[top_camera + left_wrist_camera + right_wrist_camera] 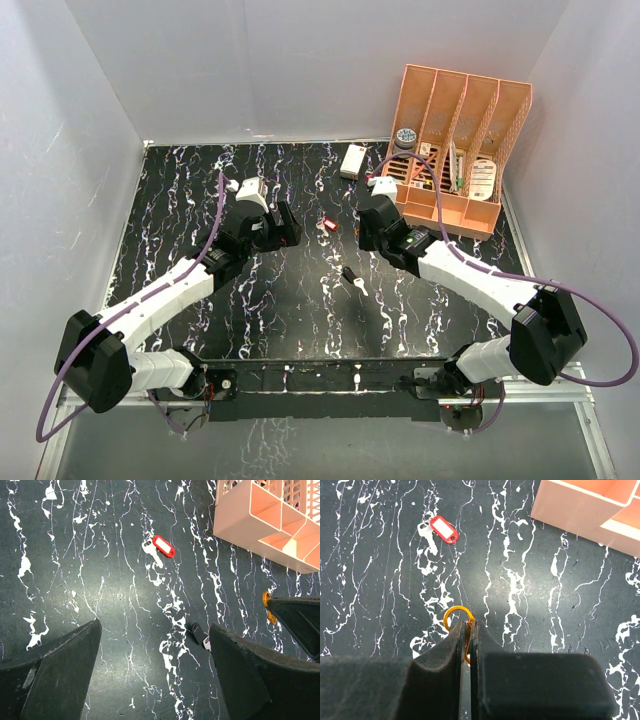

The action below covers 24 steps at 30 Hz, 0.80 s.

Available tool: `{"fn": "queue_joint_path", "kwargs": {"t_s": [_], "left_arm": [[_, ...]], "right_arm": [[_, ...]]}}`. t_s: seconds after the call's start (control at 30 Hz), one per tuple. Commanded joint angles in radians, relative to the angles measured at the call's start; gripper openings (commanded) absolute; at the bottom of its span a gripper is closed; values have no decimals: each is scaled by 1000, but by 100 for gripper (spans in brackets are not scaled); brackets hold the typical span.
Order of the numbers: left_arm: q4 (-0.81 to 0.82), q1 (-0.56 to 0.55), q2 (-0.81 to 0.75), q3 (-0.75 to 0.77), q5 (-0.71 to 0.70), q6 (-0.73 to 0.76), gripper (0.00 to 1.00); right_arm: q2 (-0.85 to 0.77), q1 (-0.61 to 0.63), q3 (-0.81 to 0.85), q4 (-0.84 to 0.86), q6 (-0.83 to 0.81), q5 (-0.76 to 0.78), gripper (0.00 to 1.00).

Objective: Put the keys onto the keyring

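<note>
Keyring (456, 608), thin orange loop, was clamped in your right gripper (470, 624); your left gripper (155, 627) stood apart. Red-headed key (442, 529) lay beyond, peach organizer (580, 510) further right.

Open tabletop (200, 190) around red-headed key (323, 224)

keyring (456, 608): in right gripper (470, 624) | tagged key (322, 224): left of it | plain key (352, 279): nearer than tagged key | rack (445, 212): far right
</note>
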Motion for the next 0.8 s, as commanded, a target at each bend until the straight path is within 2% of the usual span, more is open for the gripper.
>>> {"fn": "queue_joint_path", "kwargs": {"t_s": [0.0,0.1,0.3,0.77], "left_arm": [[-2,-5,-5,13,4,9,89],[-10,-5,-6,12,4,12,98],[2,-5,-24,-9,0,17,99],[0,-5,23,20,30,30,99]], "right_arm": [[1,7,79,-26,-10,25,0],[8,8,106,-63,-13,30,0],[-1,8,118,-83,-15,41,0],[93,8,317,-384,-28,48,0]]}}
